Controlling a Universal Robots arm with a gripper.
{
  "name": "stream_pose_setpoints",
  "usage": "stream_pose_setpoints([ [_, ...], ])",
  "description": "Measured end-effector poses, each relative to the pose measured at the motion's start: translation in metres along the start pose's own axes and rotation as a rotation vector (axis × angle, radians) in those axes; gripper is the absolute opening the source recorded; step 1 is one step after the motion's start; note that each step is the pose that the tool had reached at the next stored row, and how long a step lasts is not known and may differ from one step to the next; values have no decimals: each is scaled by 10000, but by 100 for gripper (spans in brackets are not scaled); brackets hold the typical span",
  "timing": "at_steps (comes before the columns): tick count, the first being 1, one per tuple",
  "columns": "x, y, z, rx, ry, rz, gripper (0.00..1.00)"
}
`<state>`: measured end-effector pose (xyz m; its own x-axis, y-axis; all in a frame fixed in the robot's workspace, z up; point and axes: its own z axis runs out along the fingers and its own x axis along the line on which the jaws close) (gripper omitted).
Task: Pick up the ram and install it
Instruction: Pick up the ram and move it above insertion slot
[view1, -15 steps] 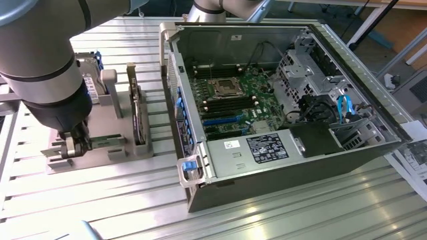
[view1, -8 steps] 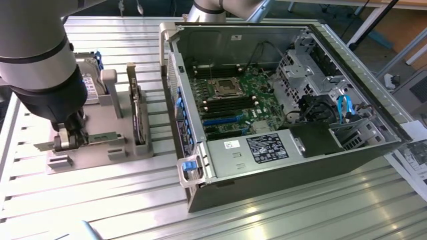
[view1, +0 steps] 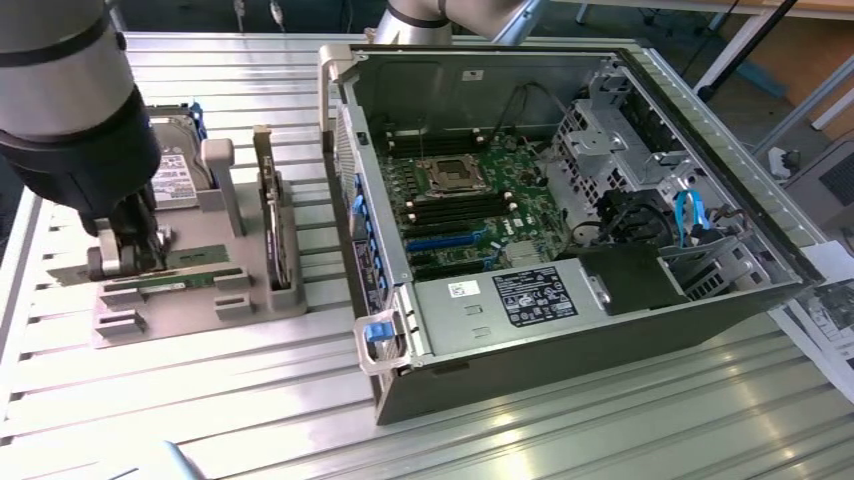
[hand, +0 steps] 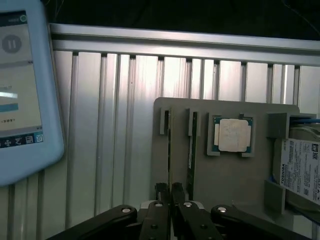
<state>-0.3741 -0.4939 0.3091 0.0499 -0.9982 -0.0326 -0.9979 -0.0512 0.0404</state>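
**Gripped and out of the slot: keep the ram straight**

The black end effector (hand: 169, 192) is clamped around the middle of the long, narrow green circuit-board ram (hand: 170, 150). The ram is held on edge above its empty slot in the flat grey plastic holder (hand: 235, 175) on the ribbed aluminium surface (hand: 110, 125), just beside its twin stick (hand: 191, 150). Done well, I judge, the ram is carried away from the holder, untilted and clear of that neighbour.

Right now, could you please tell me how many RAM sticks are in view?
2. Both are on edge: the first RAM stick clamped in the gripper above the grey holder, the second RAM stick still in the holder, nearer the processor. More may be hidden in the computer case.
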Motion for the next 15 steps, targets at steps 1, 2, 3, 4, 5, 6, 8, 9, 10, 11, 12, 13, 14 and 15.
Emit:
stream_pose_setpoints([
  [1, -2, 3, -61, -1, 0, 0, 14],
  [2, -6, 8, -193, 0, 0, 0, 14],
  [3, -10, 12, -296, 0, 0, 0, 14],
  [4, -12, 14, -353, 2, -1, 0, 14],
  [5, -13, 16, -400, 0, 0, 0, 14],
  [6, -15, 19, -461, 0, 0, 0, 14],
  [8, -19, 23, -570, 0, 0, 0, 14],
  [9, -20, 25, -623, 0, 0, 0, 14],
  [10, -22, 28, -681, 0, 0, 0, 14],
  [11, -24, 29, -729, 0, 0, 0, 14],
  [12, -26, 32, -782, 0, 0, 0, 14],
  [13, -27, 33, -828, 0, 0, 0, 14],
  [14, -29, 36, -885, 1, -1, 0, 14],
  [15, -30, 38, -932, -1, 1, 0, 14],
])
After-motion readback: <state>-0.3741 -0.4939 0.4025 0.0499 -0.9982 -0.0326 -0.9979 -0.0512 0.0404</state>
